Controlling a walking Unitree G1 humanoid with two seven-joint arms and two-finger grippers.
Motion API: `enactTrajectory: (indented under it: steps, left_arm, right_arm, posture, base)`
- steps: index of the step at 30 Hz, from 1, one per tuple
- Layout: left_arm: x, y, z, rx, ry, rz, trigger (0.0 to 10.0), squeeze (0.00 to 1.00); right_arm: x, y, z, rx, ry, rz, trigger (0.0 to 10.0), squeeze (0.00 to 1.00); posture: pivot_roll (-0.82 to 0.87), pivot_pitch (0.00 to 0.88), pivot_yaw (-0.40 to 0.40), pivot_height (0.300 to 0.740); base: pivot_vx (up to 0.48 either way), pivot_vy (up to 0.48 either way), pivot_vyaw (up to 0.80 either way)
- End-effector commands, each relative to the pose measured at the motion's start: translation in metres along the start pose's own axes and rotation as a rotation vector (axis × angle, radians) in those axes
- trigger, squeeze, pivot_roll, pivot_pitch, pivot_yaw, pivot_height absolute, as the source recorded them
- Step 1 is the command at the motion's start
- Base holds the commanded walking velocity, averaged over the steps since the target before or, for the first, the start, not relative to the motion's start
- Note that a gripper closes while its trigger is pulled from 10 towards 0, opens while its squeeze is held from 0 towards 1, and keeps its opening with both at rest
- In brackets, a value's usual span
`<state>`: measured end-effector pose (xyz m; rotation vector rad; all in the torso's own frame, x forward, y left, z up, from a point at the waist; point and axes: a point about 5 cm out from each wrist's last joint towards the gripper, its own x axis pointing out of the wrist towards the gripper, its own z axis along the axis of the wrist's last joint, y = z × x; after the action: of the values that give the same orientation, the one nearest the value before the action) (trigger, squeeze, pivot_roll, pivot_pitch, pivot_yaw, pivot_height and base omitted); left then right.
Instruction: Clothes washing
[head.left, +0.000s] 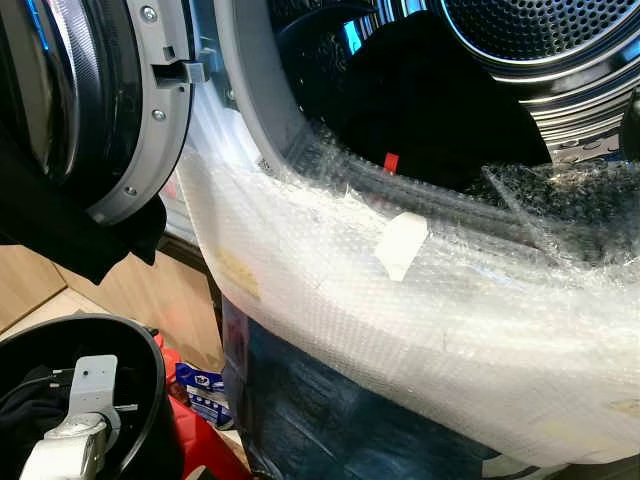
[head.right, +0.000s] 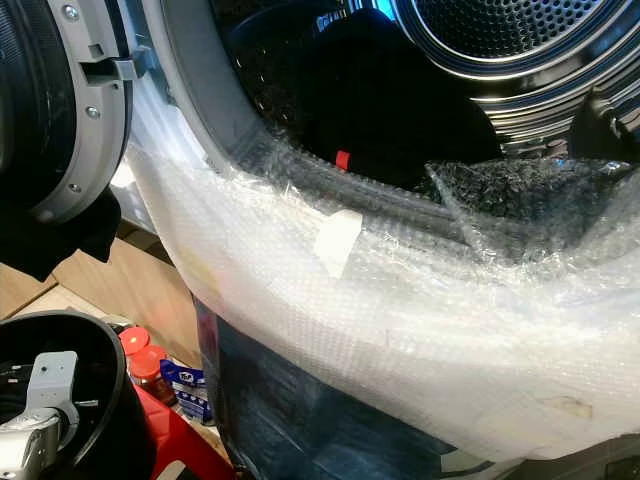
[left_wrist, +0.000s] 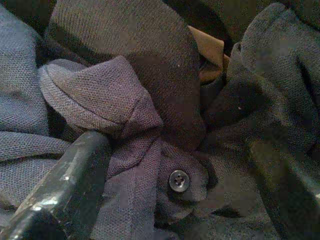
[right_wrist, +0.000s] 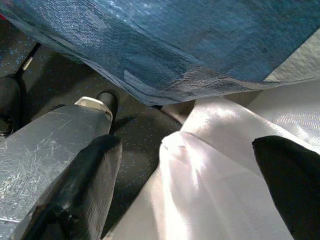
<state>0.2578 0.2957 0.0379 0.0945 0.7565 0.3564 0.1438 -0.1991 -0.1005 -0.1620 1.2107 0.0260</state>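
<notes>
dark clothes (left_wrist: 150, 125) lie between the left gripper's (left_wrist: 185, 175) spread fingers (left_wrist: 65, 180).

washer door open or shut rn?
Open. The door is swung aside to the left, and the drum shows through the partly blocked opening with dark clothing inside.

Garment (left_wrist: 125, 115) between the left gripper's (left_wrist: 185, 170) black fingers (left_wrist: 65, 190): dark grey-purple knit, one dark button (left_wrist: 179, 180), tan patch beyond. Bubble wrap (head.left: 420, 300): clear-white, dotted. Beside the right gripper (right_wrist: 190, 195): blue sheet (right_wrist: 190, 45), white cloth (right_wrist: 210, 190). Drum (head.left: 540, 40): silver, perforated. Basket (head.left: 120, 340): black.
</notes>
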Motion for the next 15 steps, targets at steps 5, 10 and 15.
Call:
enactTrajectory:
  steps: [5,10,15]
  left_arm:
    - [0.001,0.016,-0.004,0.008,0.022,0.091,10.0,0.00]
    - [0.001,0.035,0.003,-0.019,-0.008,0.190,10.0,0.00]
    - [0.002,0.036,0.001,-0.060,-0.008,0.213,10.0,0.00]
  right_arm:
    - [0.000,0.000,-0.009,0.021,0.028,0.003,10.0,0.00]
    - [0.000,-0.001,-0.008,0.027,0.027,0.000,10.0,0.00]
    - [0.000,-0.003,-0.005,0.029,0.018,-0.002,10.0,0.00]
  posture:
    - [0.12,0.028,-0.052,0.740]
    - [0.11,0.004,-0.044,0.740]
    - [0.12,0.000,-0.051,0.740]
  base:
    - [0.000,0.000,0.00]
    - [0.000,0.000,0.00]
    - [0.000,0.000,0.00]
